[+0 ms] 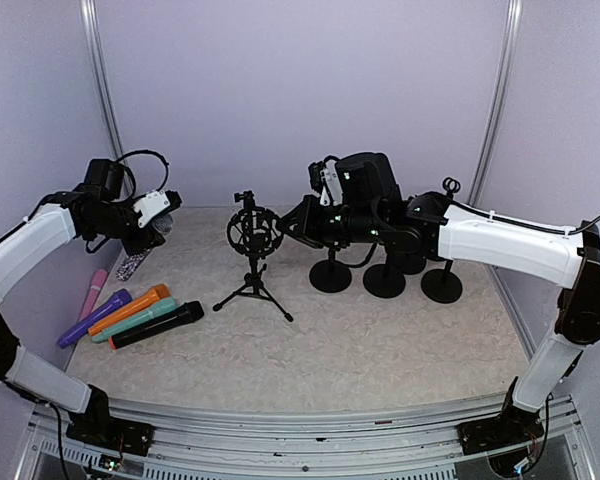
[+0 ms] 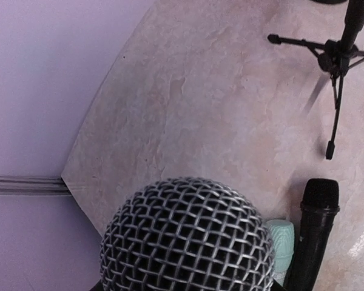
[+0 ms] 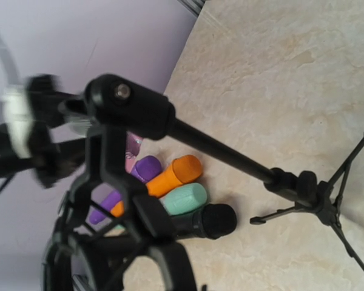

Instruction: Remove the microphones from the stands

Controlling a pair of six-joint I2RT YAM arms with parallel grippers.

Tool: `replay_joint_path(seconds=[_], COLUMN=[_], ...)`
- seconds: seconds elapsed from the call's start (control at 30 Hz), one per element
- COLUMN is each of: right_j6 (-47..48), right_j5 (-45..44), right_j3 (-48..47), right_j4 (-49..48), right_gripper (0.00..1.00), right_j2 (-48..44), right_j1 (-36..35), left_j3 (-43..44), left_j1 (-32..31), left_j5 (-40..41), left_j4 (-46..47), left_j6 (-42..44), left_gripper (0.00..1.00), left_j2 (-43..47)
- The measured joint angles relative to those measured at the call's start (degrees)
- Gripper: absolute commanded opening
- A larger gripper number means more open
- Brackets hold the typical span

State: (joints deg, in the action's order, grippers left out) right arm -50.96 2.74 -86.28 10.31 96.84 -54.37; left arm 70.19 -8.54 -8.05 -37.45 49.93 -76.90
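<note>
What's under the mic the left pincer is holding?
Marbled table, plus the heads of the mint microphone and black microphone. The held microphone hides anything directly beneath.

The tripod stand [image 1: 253,265] sits mid-table [image 1: 380,350]; loose microphones [image 1: 145,312] lie left of it, four round-based stands [image 1: 384,281] right.

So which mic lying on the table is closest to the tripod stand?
The black microphone, at the row's end beside the mint one, head toward the tripod stand.
</note>
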Motion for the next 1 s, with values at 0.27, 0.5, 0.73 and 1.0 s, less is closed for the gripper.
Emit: replay_joint_path(seconds=[0.27, 0.5, 0.73, 1.0], right_j6=[1.18, 4.24, 9.42, 11.67], right_j5=[0.22, 0.57, 1.09, 3.19], right_j3=[0.0, 4.96, 10.86, 14.84], right_j4=[-0.22, -5.01, -8.0, -11.63], right_gripper=[0.08, 0.32, 0.58, 0.56], right_j2=[0.0, -2.78, -7.96, -13.16], right_j1=[0.0, 0.0, 0.0, 0.68], left_j3=[-2.8, -2.73, -2.21, -2.1], left_j1=[0.44, 0.07, -0.96, -1.14], left_j5=[7.5, 10.4, 12.33, 12.96], left_j4=[8.41, 13.55, 18.36, 19.96], left_j6=[5.51, 7.06, 8.15, 9.14], left_gripper=[0.21, 0.22, 0.31, 0.58], left_j2=[-11.06, -19.82, -25.94, -28.92])
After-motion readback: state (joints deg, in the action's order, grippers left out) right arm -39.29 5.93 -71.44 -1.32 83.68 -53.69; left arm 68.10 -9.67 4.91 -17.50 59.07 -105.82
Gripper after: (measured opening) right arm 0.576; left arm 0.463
